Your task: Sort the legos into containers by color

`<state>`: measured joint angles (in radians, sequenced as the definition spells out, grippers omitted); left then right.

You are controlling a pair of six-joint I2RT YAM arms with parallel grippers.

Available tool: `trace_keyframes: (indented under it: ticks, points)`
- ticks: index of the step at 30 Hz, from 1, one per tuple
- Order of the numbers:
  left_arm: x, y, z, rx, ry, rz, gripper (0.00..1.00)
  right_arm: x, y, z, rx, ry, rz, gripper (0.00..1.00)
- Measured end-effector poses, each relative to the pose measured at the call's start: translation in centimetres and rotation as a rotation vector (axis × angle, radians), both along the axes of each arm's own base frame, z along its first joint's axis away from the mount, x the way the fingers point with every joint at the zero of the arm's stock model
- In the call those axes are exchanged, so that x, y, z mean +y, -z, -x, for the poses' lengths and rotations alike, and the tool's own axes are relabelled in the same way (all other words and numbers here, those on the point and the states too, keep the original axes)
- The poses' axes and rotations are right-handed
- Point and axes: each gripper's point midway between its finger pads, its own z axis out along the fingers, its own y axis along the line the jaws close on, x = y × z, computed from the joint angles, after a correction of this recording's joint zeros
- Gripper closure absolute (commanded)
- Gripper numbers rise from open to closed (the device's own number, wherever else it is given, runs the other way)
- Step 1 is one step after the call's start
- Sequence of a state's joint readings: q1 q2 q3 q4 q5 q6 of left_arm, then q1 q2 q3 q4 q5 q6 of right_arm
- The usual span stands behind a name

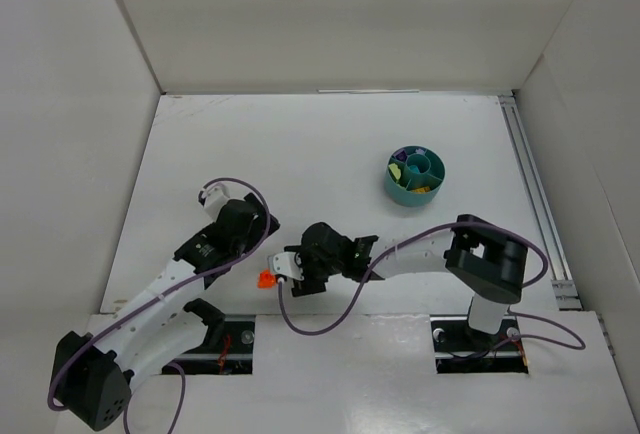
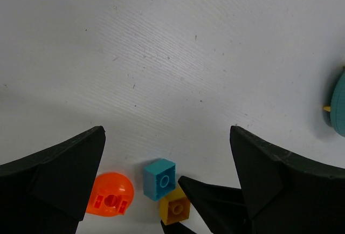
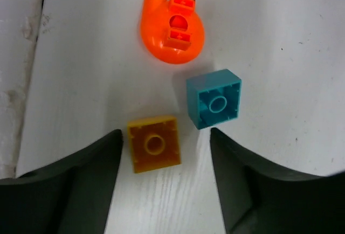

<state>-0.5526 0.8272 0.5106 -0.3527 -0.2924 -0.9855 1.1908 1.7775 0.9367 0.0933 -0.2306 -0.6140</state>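
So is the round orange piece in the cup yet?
No, the round orange piece lies on the white table, next to a teal brick and a yellow brick.

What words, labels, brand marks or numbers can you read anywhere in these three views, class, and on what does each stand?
None: no text can be read in any view.
The yellow brick, teal brick and round orange piece show plain hollow undersides with no lettering.
The teal cup is too small in the top view to show any mark.
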Motion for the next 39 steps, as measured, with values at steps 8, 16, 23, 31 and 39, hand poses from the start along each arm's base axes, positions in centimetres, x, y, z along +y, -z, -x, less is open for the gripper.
trace_keyframes:
  ticks: [8, 16, 23, 31, 39]
  points:
    - [-0.1, -0.1, -0.1, -0.007, 0.000, 0.003, 0.00, -0.1, 0.3, -0.2, 0.028, -0.022, -0.007, 0.66]
    - [-0.2, -0.3, -0.4, -0.017, -0.002, 0.007, 0.00, -1.3, -0.3, -0.9, 0.030, 0.019, -0.015, 0.77]
    - [-0.2, -0.2, -0.5, -0.017, 0.002, 0.002, 0.00, -8.4, -4.2, -7.9, 0.008, 0.302, -0.099, 0.77]
    - [-0.5, -0.1, -1.1, -0.027, 0.015, -0.004, 0.00, -22.1, -10.1, -15.5, -0.087, 0.810, -0.192, 0.76]
    - [-0.6, 0.8, -1.2, 0.003, 0.032, -0.026, 0.00, -32.4, -12.6, -17.7, -0.152, 1.244, -0.203, 0.75]
